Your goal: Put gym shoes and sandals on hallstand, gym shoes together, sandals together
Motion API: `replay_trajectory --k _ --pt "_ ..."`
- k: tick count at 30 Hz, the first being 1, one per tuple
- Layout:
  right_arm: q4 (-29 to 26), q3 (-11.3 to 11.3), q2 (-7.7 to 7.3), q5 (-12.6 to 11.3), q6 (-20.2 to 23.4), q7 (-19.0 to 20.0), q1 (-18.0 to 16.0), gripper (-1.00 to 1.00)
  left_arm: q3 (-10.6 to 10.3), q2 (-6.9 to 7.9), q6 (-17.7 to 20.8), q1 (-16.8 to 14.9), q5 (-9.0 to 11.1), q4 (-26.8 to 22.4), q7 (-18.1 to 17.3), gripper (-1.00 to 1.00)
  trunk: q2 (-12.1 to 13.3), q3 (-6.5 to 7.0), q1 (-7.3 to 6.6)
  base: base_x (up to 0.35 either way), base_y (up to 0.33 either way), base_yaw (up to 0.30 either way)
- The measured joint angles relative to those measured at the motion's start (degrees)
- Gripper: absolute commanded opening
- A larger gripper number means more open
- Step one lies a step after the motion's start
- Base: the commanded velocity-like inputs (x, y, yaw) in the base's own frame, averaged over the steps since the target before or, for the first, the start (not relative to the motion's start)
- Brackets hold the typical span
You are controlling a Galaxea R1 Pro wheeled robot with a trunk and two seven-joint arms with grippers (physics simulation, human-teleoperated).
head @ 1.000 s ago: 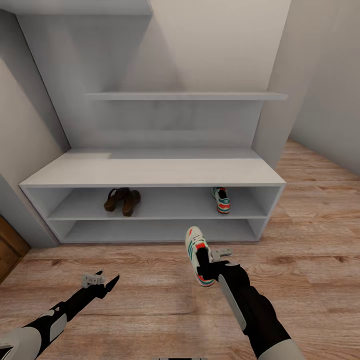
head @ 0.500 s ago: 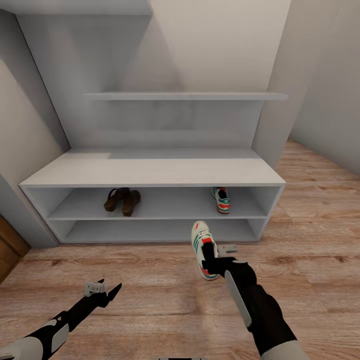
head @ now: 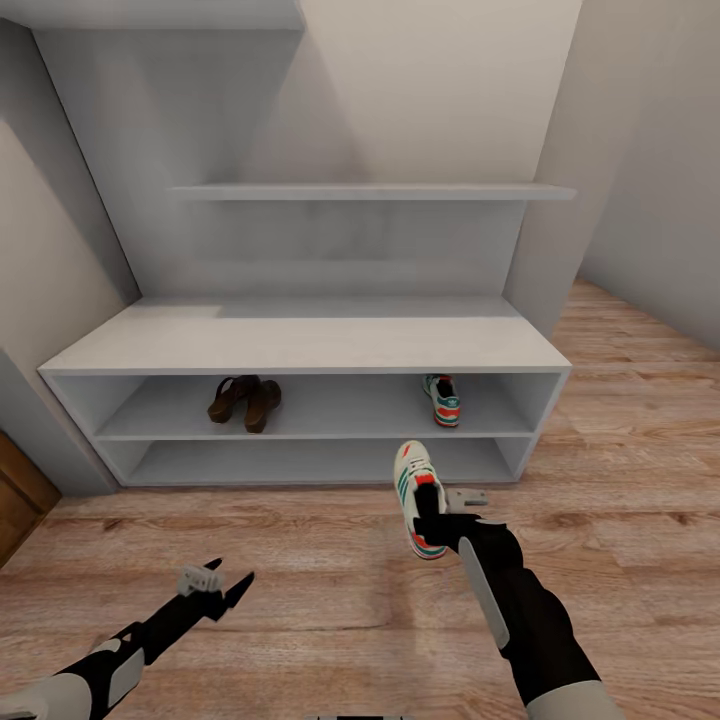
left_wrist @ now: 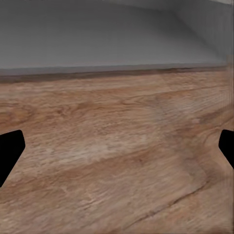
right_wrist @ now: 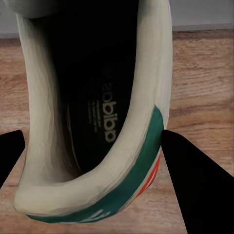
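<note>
Nearly done: sandals (head: pixel 244 401) paired on the rack's (head: pixel 300 345) upper shelf, one shoe (head: pixel 441 399) at its right end, the other shoe (head: pixel 419 497) clamped at the heel in the right gripper (head: pixel 430 520) above the floor (head: pixel 320 560), left gripper (head: pixel 215 590) spread and empty.

A white gym shoe (right_wrist: pixel 92 122) is sitting close to the camera, its dark opening facing the lens with printed lettering showing on the insole. A green band and a red-orange patch are wrapping its heel. The right gripper (right_wrist: pixel 90 161) is closing on the heel, its black jaws standing at either side. Wood-plank corridor floor (right_wrist: pixel 204 87) is lying beneath.
</note>
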Motion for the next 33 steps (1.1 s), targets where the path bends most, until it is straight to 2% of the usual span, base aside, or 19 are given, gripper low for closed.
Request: replay_trajectory --k 5,6,15,25,33 --pt "0.1 0.0 0.02 0.0 0.0 0.0 -0.1 -1.0 -1.6 -0.06 -0.9 0.0 -0.2 0.0 -1.6 1.0 0.0 0.0 0.0 0.0 0.0 0.0" --pt "0.2 0.0 0.02 0.0 -0.1 0.0 -0.2 -1.0 -4.2 -0.06 -1.0 0.0 -0.4 0.0 -8.4 1.0 0.0 0.0 0.0 0.0 0.0 0.0" --pt "0.5 0.0 0.02 0.0 -0.6 0.0 -0.6 -1.0 -4.3 -0.07 -1.0 0.0 -0.3 0.0 -8.7 1.0 0.0 0.0 0.0 0.0 0.0 0.0" --pt "0.6 0.0 -0.04 0.1 -6.1 0.0 -0.6 -1.0 -4.3 -0.07 -1.1 0.0 -0.3 0.0 -8.7 1.0 0.0 0.0 0.0 0.0 0.0 0.0" --pt "0.6 0.0 -0.06 0.0 -7.1 0.0 -0.6 -1.0 -4.4 -0.34 -1.1 0.0 -0.3 0.0 -8.8 1.0 0.0 0.0 0.0 0.0 0.0 0.0"
